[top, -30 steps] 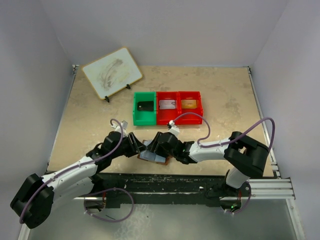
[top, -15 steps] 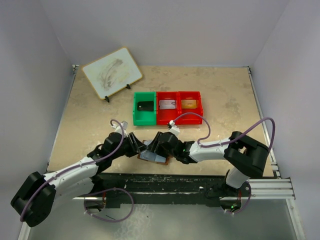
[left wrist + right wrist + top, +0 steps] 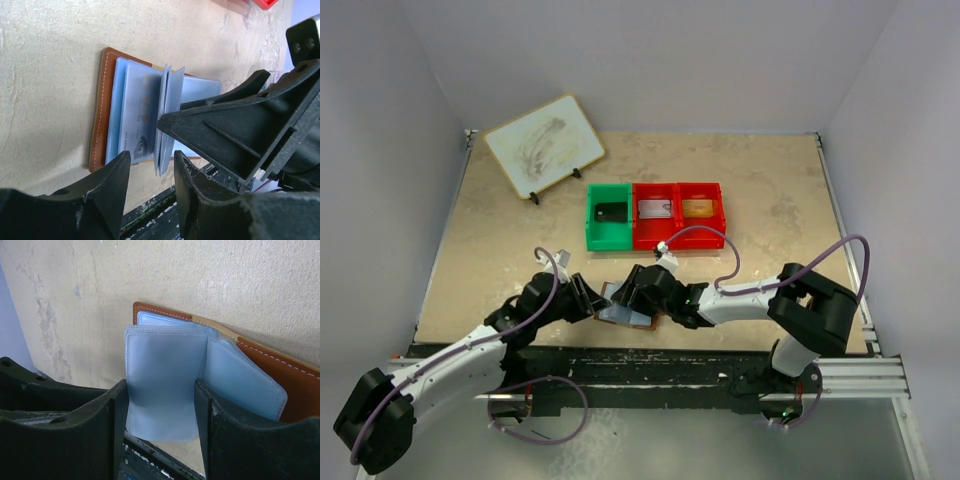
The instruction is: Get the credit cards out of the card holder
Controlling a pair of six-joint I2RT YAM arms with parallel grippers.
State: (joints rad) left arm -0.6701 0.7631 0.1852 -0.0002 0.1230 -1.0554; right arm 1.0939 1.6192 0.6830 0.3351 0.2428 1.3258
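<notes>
Card holder (image 3: 626,315) lies open on the desk (image 3: 770,190) near the front edge, between the two arms, brown cover down, blue sleeves (image 3: 169,95) fanned up. Left tool (image 3: 152,161) is open: the sleeves' lower edge sits loose in the gap, not clamped. Right tool (image 3: 160,390) is open too, jaws apart astride one raised sleeve (image 3: 165,365) that fills the gap. One card (image 3: 136,117) shows inside a sleeve. Green bin (image 3: 608,243) and red bins (image 3: 680,241) sit further back.
</notes>
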